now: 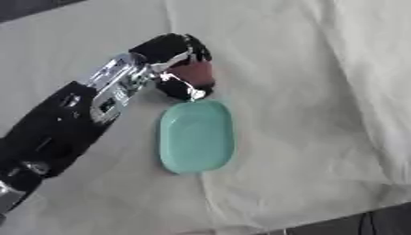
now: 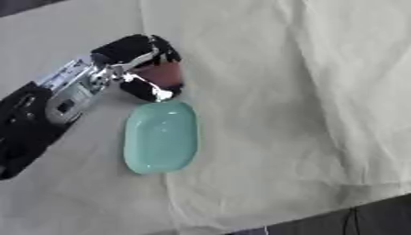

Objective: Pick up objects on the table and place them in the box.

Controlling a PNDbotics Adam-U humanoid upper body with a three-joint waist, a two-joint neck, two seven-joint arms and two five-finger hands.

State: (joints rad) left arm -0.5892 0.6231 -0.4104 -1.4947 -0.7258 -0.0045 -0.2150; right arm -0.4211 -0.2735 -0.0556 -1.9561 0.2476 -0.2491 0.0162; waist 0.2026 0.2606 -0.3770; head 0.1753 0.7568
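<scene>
Reddish object [image 1: 195, 72] in left hand [image 1: 170, 57]; one green tray [image 1: 197, 136]

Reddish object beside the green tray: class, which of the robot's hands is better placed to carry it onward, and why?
The left hand. Its fingers already curl round the reddish object, just beyond the green tray. The right hand shows in neither view.
</scene>
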